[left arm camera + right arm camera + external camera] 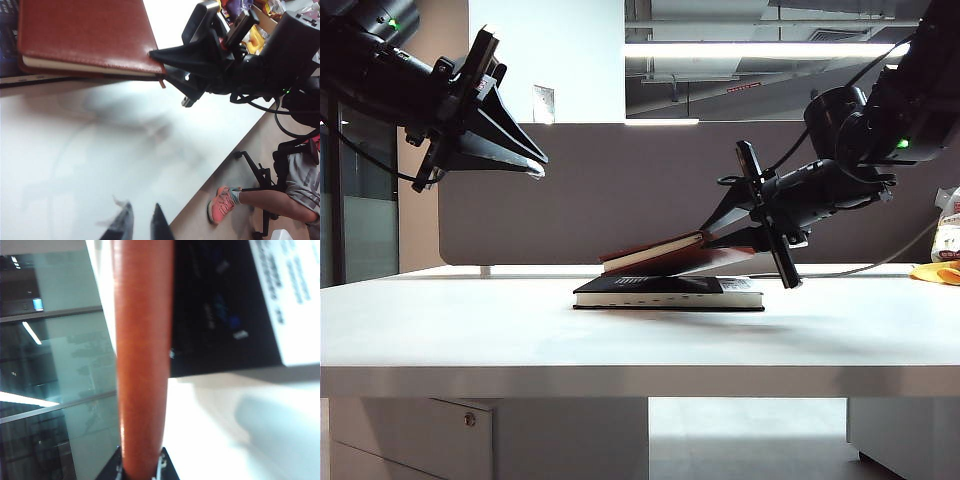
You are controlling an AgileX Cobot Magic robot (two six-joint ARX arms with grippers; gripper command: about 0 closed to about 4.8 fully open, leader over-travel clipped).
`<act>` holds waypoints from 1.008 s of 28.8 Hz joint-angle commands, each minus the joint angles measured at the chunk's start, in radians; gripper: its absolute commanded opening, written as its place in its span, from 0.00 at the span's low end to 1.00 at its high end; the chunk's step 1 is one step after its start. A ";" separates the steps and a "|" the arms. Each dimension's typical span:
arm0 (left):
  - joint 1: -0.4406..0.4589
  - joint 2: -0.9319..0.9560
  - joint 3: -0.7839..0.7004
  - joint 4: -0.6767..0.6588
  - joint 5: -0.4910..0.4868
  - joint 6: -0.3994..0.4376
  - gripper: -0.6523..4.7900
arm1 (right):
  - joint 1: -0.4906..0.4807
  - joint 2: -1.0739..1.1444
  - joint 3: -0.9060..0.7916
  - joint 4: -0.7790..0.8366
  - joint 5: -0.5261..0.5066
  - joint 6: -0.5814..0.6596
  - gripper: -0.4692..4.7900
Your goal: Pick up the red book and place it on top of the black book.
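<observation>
The black book (668,292) lies flat on the white table (470,330). Right above it the red book (655,250) hangs tilted, with its left end low near the black cover and its right end raised. Whether the two books touch I cannot tell. My right gripper (720,238) is shut on the raised end of the red book. In the right wrist view the red book (142,365) runs up from between the fingers, and the black book (220,305) lies beyond it. My left gripper (537,165) hangs high on the left, empty, with its fingers (156,222) nearly together.
A grey partition (570,190) stands behind the table. A yellow object (935,272) and a bag (948,235) lie at the table's far right. In the left wrist view, a person's pink shoe (222,204) and a chair base (262,177) are on the floor past the table edge.
</observation>
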 commanded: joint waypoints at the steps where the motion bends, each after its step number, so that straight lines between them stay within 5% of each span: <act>1: 0.001 -0.003 0.006 0.005 0.016 -0.002 0.22 | 0.005 -0.009 0.008 0.043 -0.005 -0.003 0.20; 9: 0.001 -0.003 0.006 0.005 0.018 -0.002 0.22 | -0.002 -0.009 0.007 0.045 -0.004 -0.004 0.24; 14: 0.001 -0.003 0.006 0.005 0.018 -0.002 0.22 | -0.006 -0.009 0.007 0.046 -0.005 -0.004 0.50; 29: 0.001 -0.003 0.006 0.005 0.022 0.002 0.22 | -0.045 -0.008 0.007 -0.023 0.008 -0.042 0.50</act>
